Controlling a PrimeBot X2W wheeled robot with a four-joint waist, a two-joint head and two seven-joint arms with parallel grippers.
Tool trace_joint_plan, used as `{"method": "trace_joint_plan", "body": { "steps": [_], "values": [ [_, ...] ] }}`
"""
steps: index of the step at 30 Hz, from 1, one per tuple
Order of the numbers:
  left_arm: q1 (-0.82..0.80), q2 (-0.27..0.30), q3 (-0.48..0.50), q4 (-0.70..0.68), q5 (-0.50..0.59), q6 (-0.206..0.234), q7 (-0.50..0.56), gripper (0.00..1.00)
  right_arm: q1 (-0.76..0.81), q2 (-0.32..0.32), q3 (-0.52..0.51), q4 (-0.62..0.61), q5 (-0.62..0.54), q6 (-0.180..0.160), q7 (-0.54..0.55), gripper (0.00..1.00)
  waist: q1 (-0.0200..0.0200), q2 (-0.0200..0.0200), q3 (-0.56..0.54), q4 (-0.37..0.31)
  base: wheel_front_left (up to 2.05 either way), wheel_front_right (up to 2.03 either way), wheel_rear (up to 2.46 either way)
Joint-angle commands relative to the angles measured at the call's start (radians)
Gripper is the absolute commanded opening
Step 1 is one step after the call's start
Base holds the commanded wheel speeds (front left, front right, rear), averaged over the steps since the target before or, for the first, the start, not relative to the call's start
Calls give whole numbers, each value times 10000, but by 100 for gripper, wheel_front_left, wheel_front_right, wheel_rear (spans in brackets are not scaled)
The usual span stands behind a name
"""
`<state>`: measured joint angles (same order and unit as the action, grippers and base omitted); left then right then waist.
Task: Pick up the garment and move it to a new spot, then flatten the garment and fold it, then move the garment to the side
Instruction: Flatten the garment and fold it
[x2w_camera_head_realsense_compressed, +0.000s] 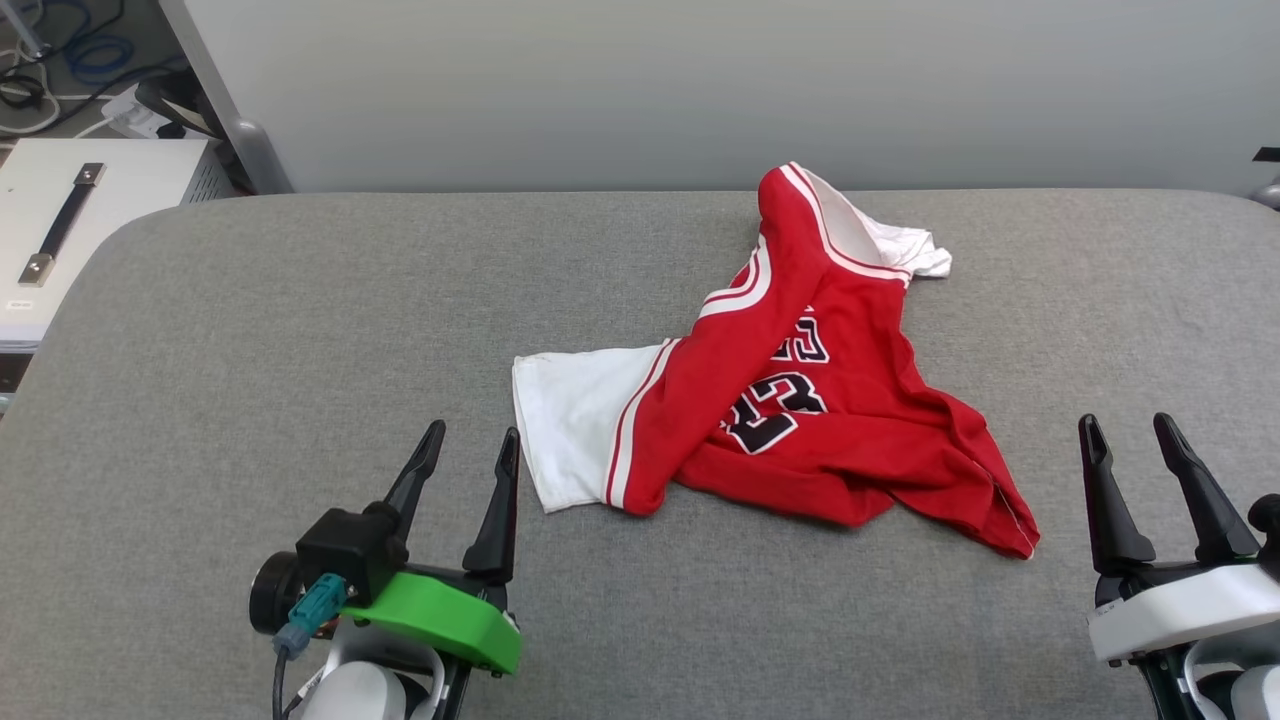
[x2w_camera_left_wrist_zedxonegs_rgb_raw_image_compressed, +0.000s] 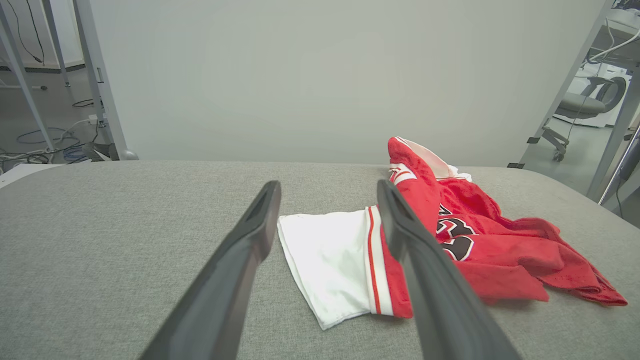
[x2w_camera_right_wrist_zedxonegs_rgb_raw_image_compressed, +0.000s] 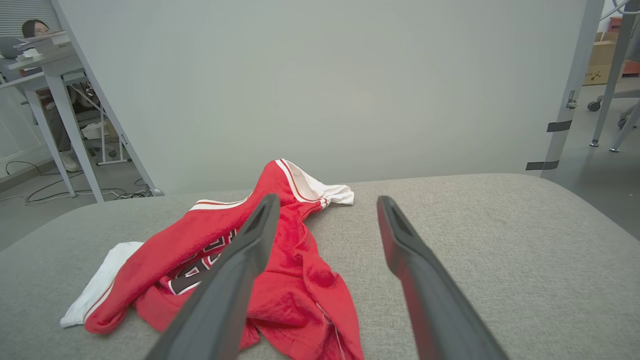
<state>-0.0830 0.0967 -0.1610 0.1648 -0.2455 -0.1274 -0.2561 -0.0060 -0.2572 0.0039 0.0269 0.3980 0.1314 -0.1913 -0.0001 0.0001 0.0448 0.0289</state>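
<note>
Grey surface (x2w_camera_head_realsense_compressed: 250, 330) holds the garment (x2w_camera_head_realsense_compressed: 800, 400) near left end effector (x2w_camera_head_realsense_compressed: 475, 430).

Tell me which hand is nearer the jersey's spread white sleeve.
Left. The left hand sits just left of the sleeve; the right hand is beyond the red hem.

A grey, fabric-covered surface (x2w_camera_head_realsense_compressed: 300, 330) with rounded corners spans the head view from side to side. On it lies the garment (x2w_camera_head_realsense_compressed: 800, 400), crumpled in a loose heap right of centre. Its white sleeve (x2w_camera_head_realsense_compressed: 575, 425) is spread flat toward the left. The red body bunches up toward the far edge and trails to the near right, and the black number shows partly among the folds.
</note>
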Motion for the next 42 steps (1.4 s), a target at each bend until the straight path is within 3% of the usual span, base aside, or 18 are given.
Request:
{"method": "trace_joint_plan", "body": {
  "steps": [1, 5, 8, 17, 20, 25, 31, 32, 33, 39, 42],
  "values": [
    [112, -9, -1, -52, 93, -32, -57, 100, 99, 26, -43, -112, -88, -7, 83, 100, 1, -1, 28, 27, 0, 0, 0],
    [-19, -28, -72, -77, 141, -33, -57, 100, 66, -131, 61, -287, -162, -7, 594, 100, 1, -1, 179, 144, 0, 0, 0],
    [-120, -35, -51, -103, 151, -33, -57, 100, -120, -466, 339, -287, -135, -7, 1744, 100, 1, -1, 367, 248, 0, 0, 0],
    [-502, -105, -91, -12, 154, -33, -57, 100, -1611, -1367, 845, 463, 497, -7, 7435, 100, 1, -1, 1088, 745, 0, 0, 0],
    [-647, -144, -175, 19, 152, -33, -57, 100, -2015, -1399, 779, 838, 491, -7, 8630, 100, 1, -1, 1291, 987, 0, 0, 0],
    [-777, -202, -172, 23, 148, -33, -57, 100, -2511, -1387, 834, 1461, 182, -7, 9219, 100, 1, -1, 1559, 1296, 0, 0, 0],
    [-855, -239, -144, 47, 171, -33, -57, 100, -2637, -1293, 947, 2326, -13, -7, 9094, 100, 1, -1, 1678, 1448, 0, 0, 0],
    [-857, -246, -138, 57, 175, -33, -57, 100, -2603, -1289, 990, 2451, 32, -7, 9115, 39, 1, -1, 1668, 1452, 0, 0, 0],
    [-854, -250, -129, 71, 178, -33, -57, 100, -2568, -1300, 1040, 2505, 87, -7, 9112, 1, 1, -1, 1649, 1450, 0, 0, 0],
    [-730, -272, -105, 240, 175, -33, -57, 100, -2166, -1376, 987, 2388, 678, -7, 9085, 0, 1, -1, 1297, 1226, 0, 0, 0],
    [-530, -269, -151, 391, 139, -33, -57, 100, -1428, -1503, 668, 1720, 1221, -7, 9304, 0, 1, -1, 751, 945, 0, 0, 0]
  ]
}}
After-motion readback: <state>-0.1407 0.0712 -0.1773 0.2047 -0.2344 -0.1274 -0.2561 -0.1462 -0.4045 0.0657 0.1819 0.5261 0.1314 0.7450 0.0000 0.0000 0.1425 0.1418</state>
